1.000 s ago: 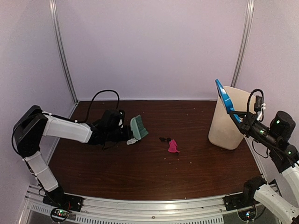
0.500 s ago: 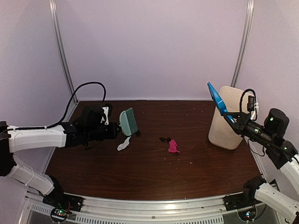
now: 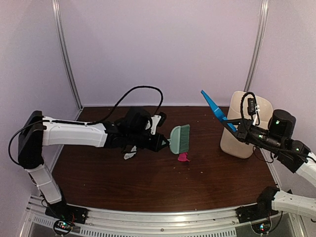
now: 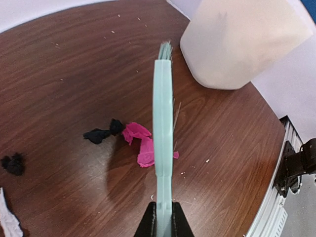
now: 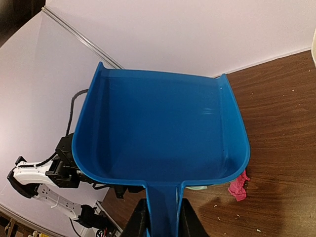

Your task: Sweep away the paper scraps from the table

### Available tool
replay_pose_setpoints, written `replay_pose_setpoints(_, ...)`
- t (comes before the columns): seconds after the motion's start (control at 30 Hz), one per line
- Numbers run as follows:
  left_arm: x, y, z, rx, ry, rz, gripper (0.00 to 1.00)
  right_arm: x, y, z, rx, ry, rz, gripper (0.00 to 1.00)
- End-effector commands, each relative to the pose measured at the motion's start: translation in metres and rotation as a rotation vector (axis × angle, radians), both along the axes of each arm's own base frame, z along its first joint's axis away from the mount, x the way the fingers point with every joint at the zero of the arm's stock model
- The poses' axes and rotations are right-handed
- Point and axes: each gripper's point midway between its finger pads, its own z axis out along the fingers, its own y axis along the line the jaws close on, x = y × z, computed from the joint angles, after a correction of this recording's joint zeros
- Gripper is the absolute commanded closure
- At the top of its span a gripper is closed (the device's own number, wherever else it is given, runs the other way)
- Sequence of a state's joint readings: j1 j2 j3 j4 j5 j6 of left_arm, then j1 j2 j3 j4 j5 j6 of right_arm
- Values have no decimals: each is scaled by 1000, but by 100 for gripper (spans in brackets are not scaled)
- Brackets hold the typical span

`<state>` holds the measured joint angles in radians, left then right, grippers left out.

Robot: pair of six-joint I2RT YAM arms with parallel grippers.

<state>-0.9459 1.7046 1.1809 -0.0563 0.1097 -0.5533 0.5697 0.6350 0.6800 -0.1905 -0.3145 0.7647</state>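
My left gripper (image 3: 160,143) (image 4: 163,222) is shut on the handle of a mint-green brush (image 3: 179,138) (image 4: 163,138), held above the table (image 3: 148,182) over the scraps. A magenta scrap (image 3: 183,158) (image 4: 140,145) lies just under the brush, with a black scrap (image 4: 103,132) beside it and another black scrap (image 4: 12,163) further left. A white scrap (image 3: 130,153) (image 4: 9,221) lies below my left arm. My right gripper (image 3: 238,129) (image 5: 163,222) is shut on the handle of a blue dustpan (image 3: 213,106) (image 5: 160,136), held raised and empty; the magenta scrap also shows in the right wrist view (image 5: 239,185).
A cream bin (image 3: 245,126) (image 4: 242,42) stands at the back right of the table, just behind the dustpan. A black cable (image 3: 136,94) loops over my left arm. The silver rail (image 3: 158,217) runs along the front edge. Pale crumbs speckle the wood.
My left arm has swung the brush right, from near the white scrap to above the magenta scrap. My right arm has carried the dustpan left, away from the bin.
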Motion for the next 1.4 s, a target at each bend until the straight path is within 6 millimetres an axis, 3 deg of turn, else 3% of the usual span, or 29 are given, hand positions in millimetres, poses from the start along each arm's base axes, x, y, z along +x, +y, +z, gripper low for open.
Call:
replay_pose_setpoints(0.0,1,-34,-10,-26,24,-96,100,2,2,4,-38,-24,-25,100)
replay_pose_setpoints(0.13,10,-47,-35,-8,62,-87,100,1,5,-6,-83,-9,-25,100)
replay_pose_setpoints(0.3,16,-33,-62,53,96,3,100,-2,7,-15,-116,8,-20,100)
replay_pose_setpoints(0.47,3,-5,-77,63,112,46,100,-3,9,-24,-140,23,-14,100)
replay_pose_setpoints(0.67,-25,50,-88,89,129,121,100,-6,12,-38,-176,46,-5,100)
replay_pose_setpoints(0.8,-38,66,-68,61,109,110,100,-7,17,-57,-230,79,3,100)
replay_pose_setpoints(1.0,-46,55,-14,-31,39,17,100,-12,24,-85,-336,135,-5,100)
replay_pose_setpoints(1.2,-18,67,35,13,-99,129,100,-23,23,-110,-448,182,-8,100)
replay_pose_setpoints(1.37,8,64,49,91,-208,160,100,-41,29,-134,-538,234,39,100)
